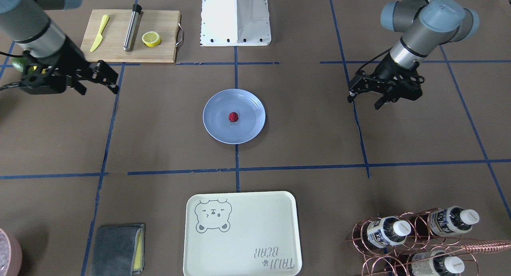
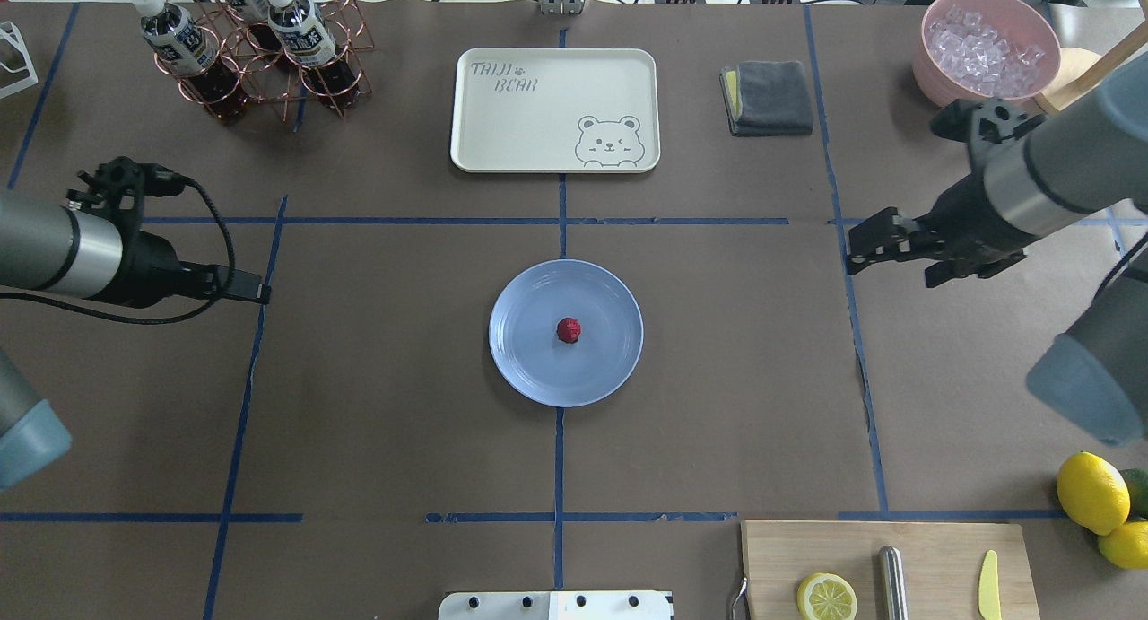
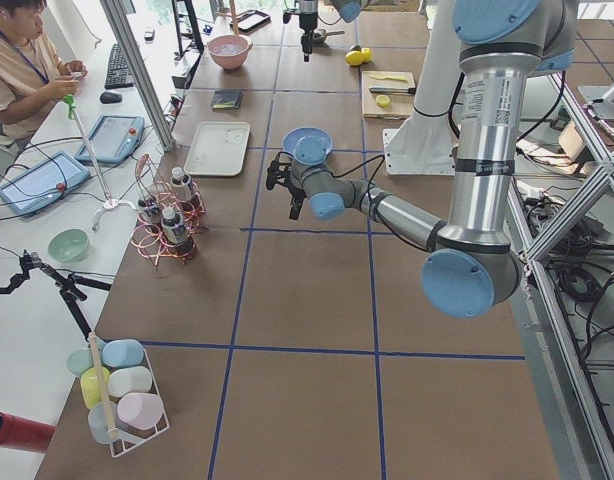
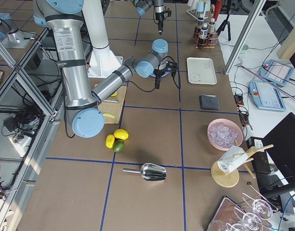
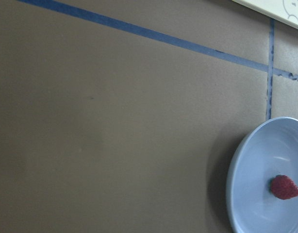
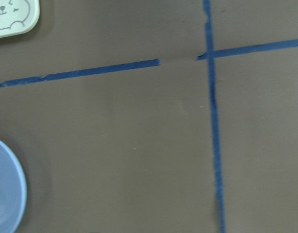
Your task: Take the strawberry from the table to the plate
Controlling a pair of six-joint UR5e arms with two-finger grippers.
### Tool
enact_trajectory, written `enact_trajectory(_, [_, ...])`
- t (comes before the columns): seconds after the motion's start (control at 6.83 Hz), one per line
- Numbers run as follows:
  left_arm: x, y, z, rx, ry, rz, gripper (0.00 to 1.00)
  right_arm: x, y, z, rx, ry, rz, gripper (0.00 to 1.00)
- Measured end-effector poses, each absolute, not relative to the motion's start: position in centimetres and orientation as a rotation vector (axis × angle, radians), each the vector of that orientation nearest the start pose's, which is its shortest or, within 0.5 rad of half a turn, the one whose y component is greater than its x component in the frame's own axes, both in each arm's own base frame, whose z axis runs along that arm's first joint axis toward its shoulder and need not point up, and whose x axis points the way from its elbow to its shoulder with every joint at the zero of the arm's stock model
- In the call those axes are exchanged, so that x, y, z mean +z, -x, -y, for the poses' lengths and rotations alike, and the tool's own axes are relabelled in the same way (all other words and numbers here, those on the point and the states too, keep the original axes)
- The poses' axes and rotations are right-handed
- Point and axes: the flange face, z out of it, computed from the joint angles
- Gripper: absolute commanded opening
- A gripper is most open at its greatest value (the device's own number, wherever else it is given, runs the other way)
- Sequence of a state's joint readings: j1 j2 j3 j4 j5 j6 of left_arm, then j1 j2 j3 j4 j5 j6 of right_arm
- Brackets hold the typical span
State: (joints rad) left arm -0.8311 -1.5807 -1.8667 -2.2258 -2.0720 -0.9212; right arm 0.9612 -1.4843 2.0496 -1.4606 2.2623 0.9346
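The small dark-red strawberry (image 1: 233,116) (image 2: 568,330) lies near the middle of the round light-blue plate (image 1: 249,128) (image 2: 605,360), which rests at the centre of the brown-paper table (image 1: 159,128). The left wrist view shows the strawberry (image 5: 285,187) on the plate (image 5: 253,194) at its lower right. Only the plate's rim (image 6: 8,194) shows in the right wrist view. My left gripper (image 1: 364,102) (image 2: 260,292) hovers open and empty, well off to one side of the plate. On the other side, my right gripper (image 1: 99,89) (image 2: 856,248) is also open and holds nothing.
A cream bear-print tray (image 2: 502,135) lies beyond the plate. A copper rack of bottles (image 2: 251,55), a grey cloth (image 2: 769,97) and a pink bowl of ice (image 2: 987,50) line the far edge. A cutting board (image 2: 933,548) with a lemon half (image 2: 826,596), and whole lemons (image 2: 1091,492), sit near the robot base.
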Motion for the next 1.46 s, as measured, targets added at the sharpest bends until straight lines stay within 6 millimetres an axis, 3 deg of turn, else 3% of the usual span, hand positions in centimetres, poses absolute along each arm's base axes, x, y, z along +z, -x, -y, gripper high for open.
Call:
enact_trajectory(0.44, [51.9, -11.5, 42.9, 0.272, -0.416, -0.885, 1.00, 49.2, 7.3, 47.0, -0.102, -0.100, 0.809, 1.00])
enact_trajectory(0.73, [56.3, -1.7, 42.1, 0.330, -0.420, -0.822, 1.00, 54.6, -0.9, 46.5, -0.184, -0.093, 0.765, 1.00])
enact_trajectory(0.88, [57.8, 1.0, 41.9, 0.316, -0.351, -0.801, 1.00, 57.2, -3.7, 45.1, -0.175, -0.069, 0.784, 1.00])
enact_trajectory(1.02, [58.7, 2.5, 41.5, 0.278, -0.279, -0.795, 1.00, 59.0, -5.1, 43.7, -0.146, -0.045, 0.830, 1.00])
enact_trajectory(1.46, [60.4, 3.9, 40.9, 0.214, -0.188, -0.794, 1.00, 60.4, -5.9, 42.1, -0.051, 0.004, 0.876, 1.00])
